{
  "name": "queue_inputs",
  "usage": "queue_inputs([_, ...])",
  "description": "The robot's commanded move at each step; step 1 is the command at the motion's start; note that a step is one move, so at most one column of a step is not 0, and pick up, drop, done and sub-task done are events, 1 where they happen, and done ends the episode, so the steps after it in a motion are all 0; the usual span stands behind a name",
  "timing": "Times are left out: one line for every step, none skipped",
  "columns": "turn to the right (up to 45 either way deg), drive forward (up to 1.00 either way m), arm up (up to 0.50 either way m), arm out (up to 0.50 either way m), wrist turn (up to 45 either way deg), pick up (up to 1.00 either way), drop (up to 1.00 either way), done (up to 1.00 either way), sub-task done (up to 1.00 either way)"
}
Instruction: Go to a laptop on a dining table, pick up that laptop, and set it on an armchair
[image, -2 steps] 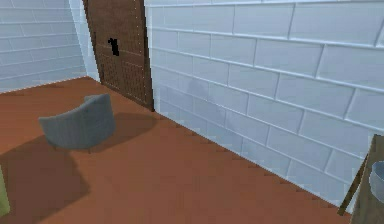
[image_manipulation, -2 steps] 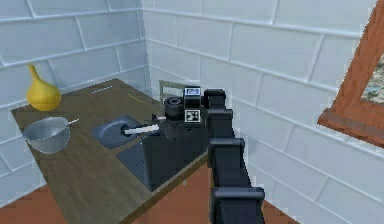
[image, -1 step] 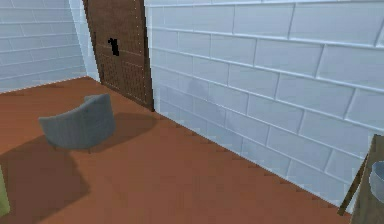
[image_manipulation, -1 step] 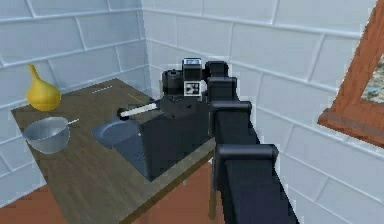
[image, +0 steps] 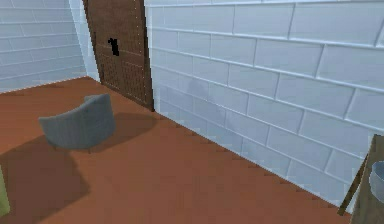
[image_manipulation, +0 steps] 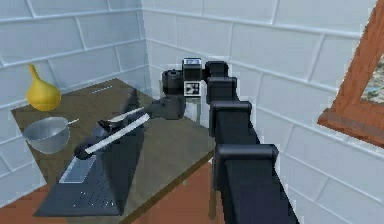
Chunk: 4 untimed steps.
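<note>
The pick-up seems to be in hand: the gripper (image_manipulation: 160, 103) is extended at the dining table (image_manipulation: 180, 150), right at the laptop (image_manipulation: 95, 180), and whether anything is held cannot be told.

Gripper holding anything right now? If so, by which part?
Cannot tell: the laptop lies on the dining table right at the gripper, not hanging clear.

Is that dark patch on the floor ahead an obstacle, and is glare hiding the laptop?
Forward view: the dark patch on the floor is only shadow. Arm side view: no glare on the laptop; its dark screen reads plainly on the table.
</note>
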Motion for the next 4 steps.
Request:
queue_inputs([0.0, 0.0, 0.0, 0.0, -45.0, 0.0, 0.0, 0.0, 0.0])
queue_inputs([0.0, 0.0, 0.0, -0.26, 0.0, 0.0, 0.0, 0.0, 0.0])
queue_inputs([-45.0, 0.0, 0.0, 0.0, 0.0, 0.0, 0.0, 0.0, 0.0])
queue_inputs([-45.0, 0.0, 0.0, 0.0, 0.0, 0.0, 0.0, 0.0, 0.0])
